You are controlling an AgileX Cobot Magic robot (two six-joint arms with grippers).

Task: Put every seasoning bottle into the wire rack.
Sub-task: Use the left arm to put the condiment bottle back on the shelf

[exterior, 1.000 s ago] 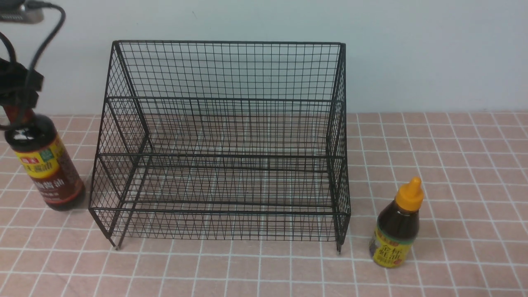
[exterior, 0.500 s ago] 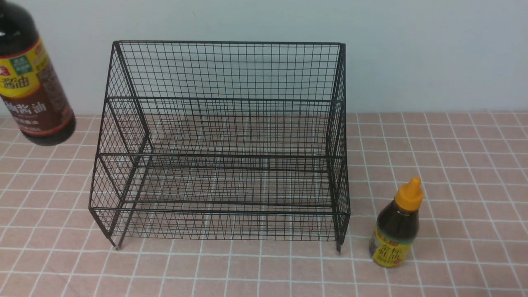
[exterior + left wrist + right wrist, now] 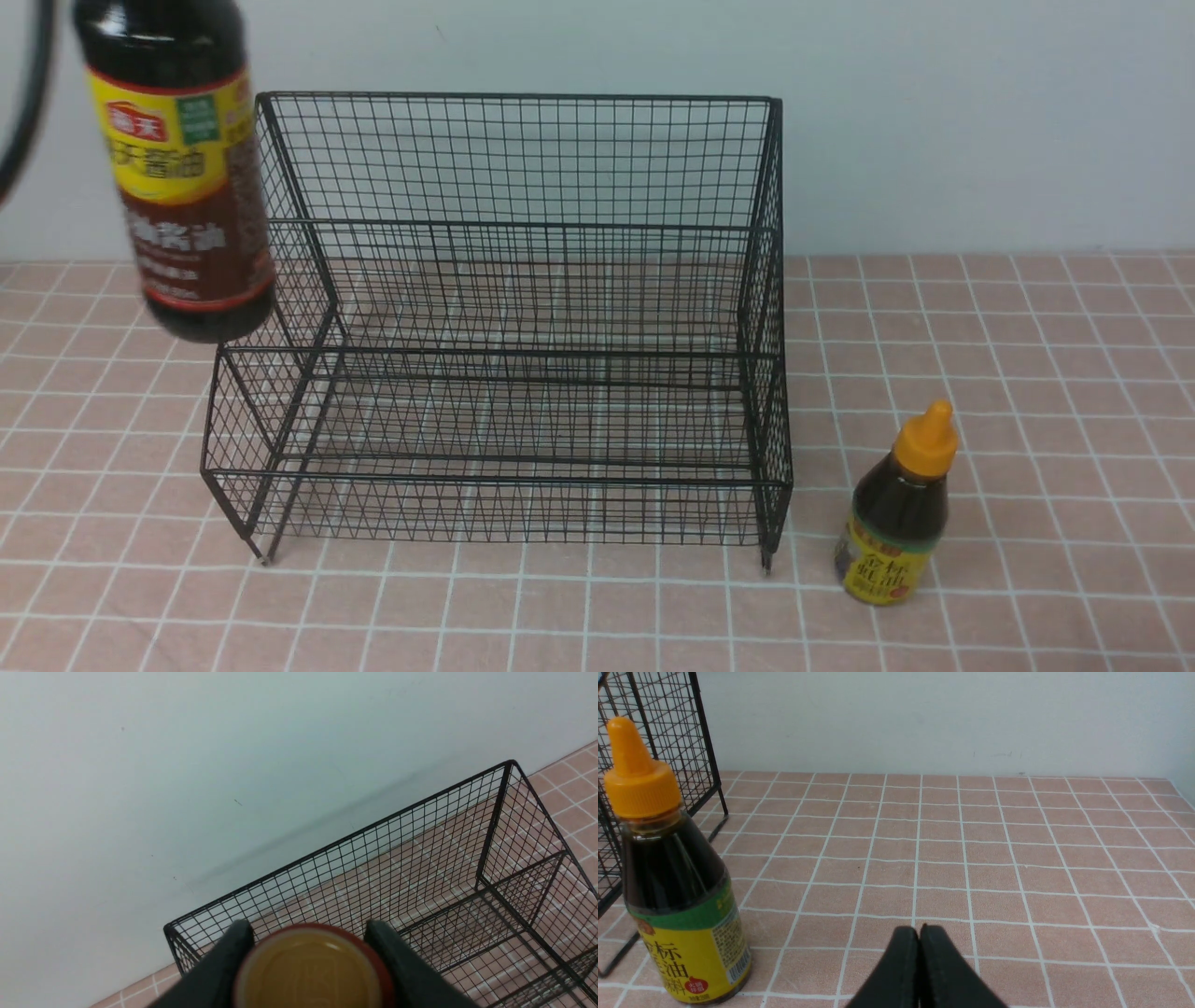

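The pink-tiled surface (image 3: 1027, 373) carries the black wire rack (image 3: 513, 95), which stands toward the far edge against the wall with both tiers empty. The tall bottle (image 3: 177, 187) hangs in the air at the rack's left side. Its long axis is near upright, and in the front view its base sits about level with the upper tier's front rail, overlapping the sloped side wires. Whether it is already over the tier or short of it is hard to tell. The short bottle (image 3: 896, 523) stands upright on the surface just beside the rack's right front foot, outside the rack. The left claw (image 3: 308, 933) comes from above and grips the tall bottle by its cap (image 3: 310, 975), one finger on each side. From there the rack's open tiers lie to the right and below, so the likely move is across the side wires and then down. The right claw (image 3: 920, 933) is pinched together with nothing in it, low over the surface. It is the nearer arm to the short bottle, which stands between it and the rack.
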